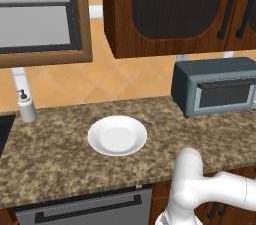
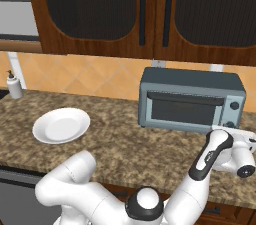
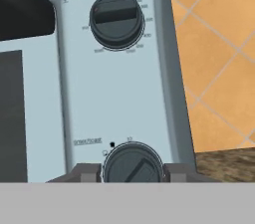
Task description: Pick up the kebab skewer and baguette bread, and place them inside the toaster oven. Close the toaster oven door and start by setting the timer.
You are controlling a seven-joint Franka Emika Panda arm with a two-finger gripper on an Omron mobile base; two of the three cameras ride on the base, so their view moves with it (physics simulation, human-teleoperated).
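Note:
The toaster oven [image 1: 215, 89] [image 2: 190, 101] stands at the back right of the counter. Its door [image 1: 222, 95] [image 2: 182, 109] is up and closed, with a dark window. My gripper [image 2: 231, 130] is pressed against the oven's right-hand control panel [image 3: 114, 93]. In the hand view my gripper [image 3: 132, 172] is shut on the lower knob [image 3: 132, 163], with one fingertip [image 3: 85, 172] on each side of it. The upper knob [image 3: 117, 20] is free. The kebab skewer and the baguette bread are hidden from view.
A white plate [image 1: 117, 135] [image 2: 61, 125] lies bare on the speckled counter, left of the oven. A soap dispenser [image 1: 26, 105] [image 2: 13, 85] stands at the far left by the tiled wall. Dark wooden cabinets [image 2: 140, 9] hang above the oven.

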